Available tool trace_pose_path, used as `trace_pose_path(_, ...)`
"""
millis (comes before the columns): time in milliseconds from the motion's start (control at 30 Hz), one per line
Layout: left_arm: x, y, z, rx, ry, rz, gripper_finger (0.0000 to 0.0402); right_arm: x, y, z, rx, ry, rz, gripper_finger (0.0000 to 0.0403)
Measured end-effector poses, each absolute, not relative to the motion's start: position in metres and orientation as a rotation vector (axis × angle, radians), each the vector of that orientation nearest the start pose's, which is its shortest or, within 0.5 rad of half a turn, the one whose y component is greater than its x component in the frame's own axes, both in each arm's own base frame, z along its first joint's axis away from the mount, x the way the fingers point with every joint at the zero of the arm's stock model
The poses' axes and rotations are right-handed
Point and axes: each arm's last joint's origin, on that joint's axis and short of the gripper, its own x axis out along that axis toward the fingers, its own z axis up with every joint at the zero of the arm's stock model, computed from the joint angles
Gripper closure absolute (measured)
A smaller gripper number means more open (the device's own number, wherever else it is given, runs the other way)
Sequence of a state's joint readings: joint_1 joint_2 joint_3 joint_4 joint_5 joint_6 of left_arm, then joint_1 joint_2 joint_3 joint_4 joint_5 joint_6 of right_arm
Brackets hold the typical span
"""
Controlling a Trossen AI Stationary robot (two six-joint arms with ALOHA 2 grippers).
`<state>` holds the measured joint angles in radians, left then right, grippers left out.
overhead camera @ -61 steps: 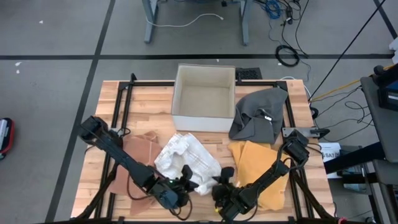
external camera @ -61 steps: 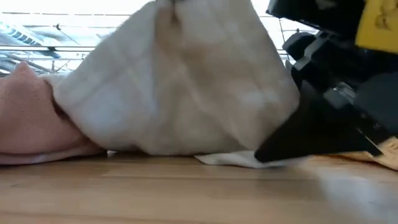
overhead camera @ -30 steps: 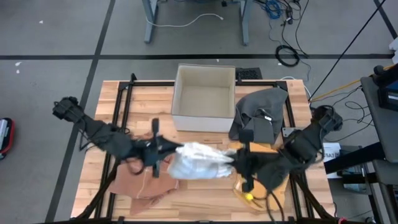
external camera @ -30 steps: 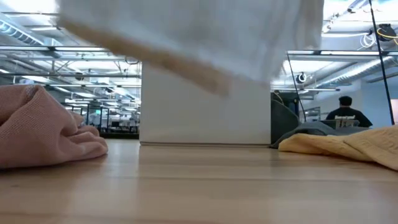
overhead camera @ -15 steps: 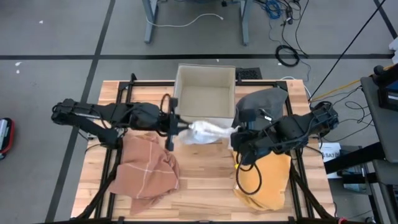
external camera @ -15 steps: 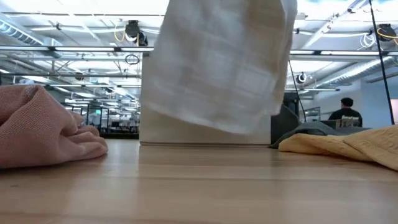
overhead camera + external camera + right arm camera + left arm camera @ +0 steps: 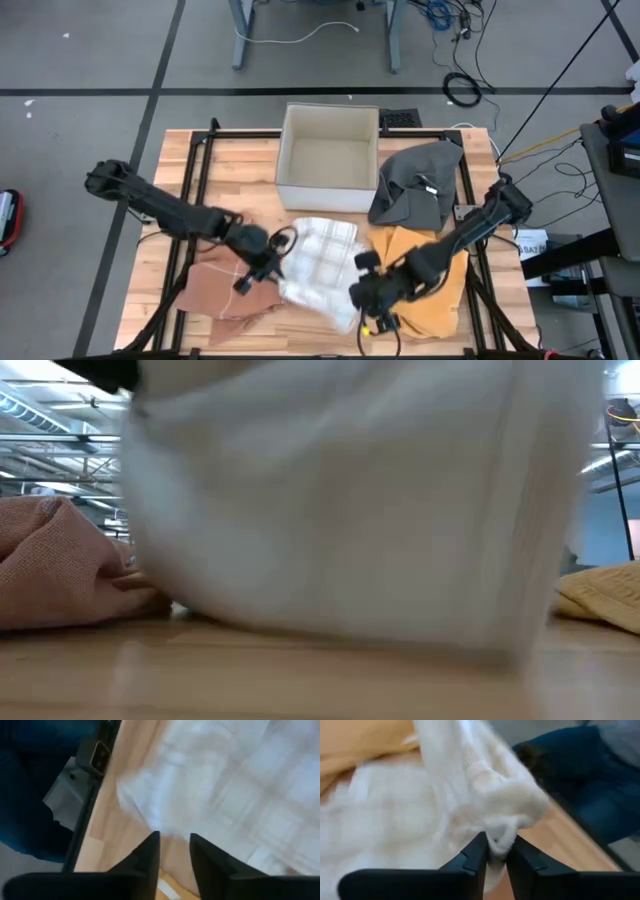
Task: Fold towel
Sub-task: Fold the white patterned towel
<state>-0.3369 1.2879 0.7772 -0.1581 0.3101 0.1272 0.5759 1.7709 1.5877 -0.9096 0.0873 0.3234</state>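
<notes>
The white checked towel (image 7: 318, 258) is coming down onto the wood table between my two grippers, and it fills the low view as a blurred sheet (image 7: 330, 510). My left gripper (image 7: 265, 262) is at the towel's left edge and is shut on it (image 7: 496, 851). My right gripper (image 7: 362, 292) is raised above the towel's near right corner. It is open (image 7: 174, 845), and the towel's edge (image 7: 145, 805) lies just beyond its fingertips with bare wood behind the gap. My left gripper pinches a bunched fold of the towel's left edge (image 7: 499, 836) between its two fingers. The fingers slant down from the table's left. The fold is held well above the table, and only the far part of the towel (image 7: 395, 820) lies on the table beyond.
A pink-brown towel (image 7: 215, 290) lies crumpled at the near left, under my left arm. A yellow towel (image 7: 430, 265) lies at the near right and a grey cloth (image 7: 415, 185) behind it. An open white box (image 7: 328, 160) stands at the far middle.
Both grippers have swung from in front of the box toward the table's near edge. The white towel hung bunched and stretched between them. It has moved with them and is now being laid out on the table.
</notes>
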Motion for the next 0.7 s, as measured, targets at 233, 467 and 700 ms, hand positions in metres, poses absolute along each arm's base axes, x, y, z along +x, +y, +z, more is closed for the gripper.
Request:
trace_pose_path(233, 0.223, -0.125, 0.202, 0.119, 0.612, -0.757, 0.0282, 0.313, 0.227, 0.255, -0.068, 1.068, 0.199, 0.0237)
trace_pose_path(467, 0.208, -0.144, 0.196, 0.09, 0.67, -0.781, 0.0263, 0.319, 0.231, 0.236, -0.16, 1.047, 0.056, 0.023)
trace_pose_path(700, 0.189, -0.149, 0.181, 0.157, 0.872, -0.701, 0.0262, 0.333, 0.24, 0.211, -0.207, 1.035, 0.087, 0.0247)
